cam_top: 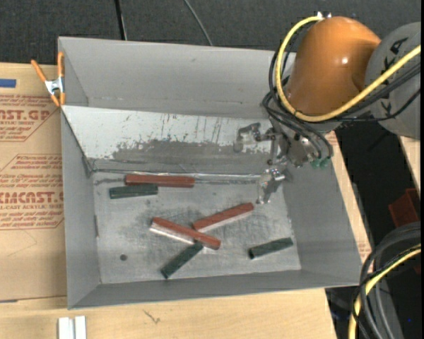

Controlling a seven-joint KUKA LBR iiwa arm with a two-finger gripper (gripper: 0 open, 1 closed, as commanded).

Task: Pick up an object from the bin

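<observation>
**Item 1. Gripper** [270, 186]: stands at 2 o'clock on the bin floor, low and close to the metal. From where I stand, I cannot tell whether it is spread or closed. Nothing is seen in it.

**Item 2. Red-brown stick** [225, 217]: the nearest thing, just off the gripper toward 7 o'clock and near the centre of the floor. It lies flat and slanted, with its upper end towards the gripper. Its lower end crosses a pale-and-red stick [184, 233].
- Judged handling: slender, stiff and light, with smooth faces that may slip. Not fragile.
- Best hold: across the narrow width, on the free upper half and away from the crossing.

**Item 3. Other contents**, all well apart from the gripper:
- long red-brown stick [160, 181] at 11 o'clock, by the back wall
- dark green stick [133, 191] just beside it
- dark green stick [181, 259] at 6 o'clock
- short dark green stick [271, 247] at 4 o'clock

**Item 4. Bin** [162, 83]: grey metal, with a scuffed, hard floor. Flat sticks offer little height above it, so a low, square approach seems needed. The walls slope. The one at 3 o'clock is near the gripper, and there is open floor toward 9 o'clock.
</observation>
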